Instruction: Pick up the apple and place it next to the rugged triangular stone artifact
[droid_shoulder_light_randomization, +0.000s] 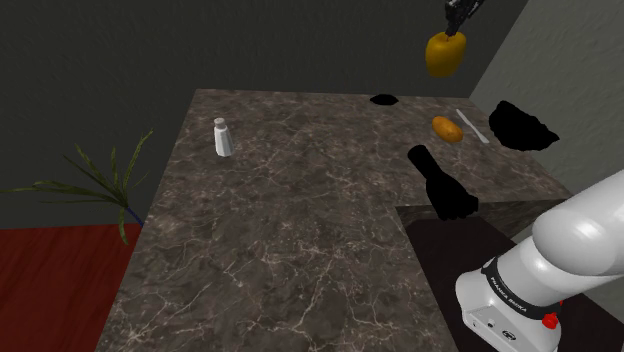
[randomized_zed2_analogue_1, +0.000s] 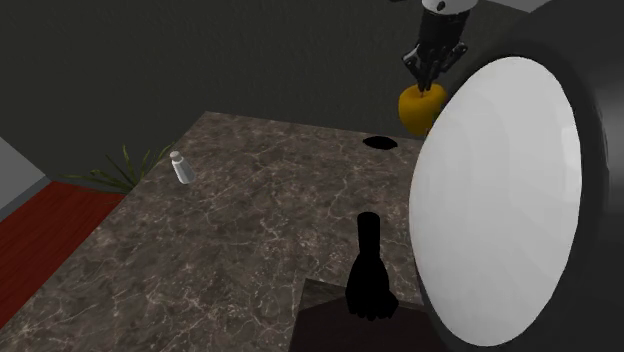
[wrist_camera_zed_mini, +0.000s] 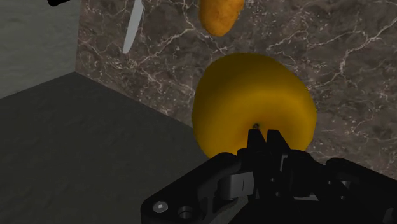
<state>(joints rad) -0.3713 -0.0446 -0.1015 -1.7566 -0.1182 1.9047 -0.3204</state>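
One yellow apple (droid_shoulder_light_randomization: 445, 55) hangs upright, stem-up, end effector (droid_shoulder_light_randomization: 456, 31) clenched on its top.

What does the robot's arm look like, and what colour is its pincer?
The arm is smooth, round and shiny white, with a dark ring at its joint, small black lettering and a little red dot lower down. The pincer is all black and blocky, with two thin fingers and small round screws on its body.
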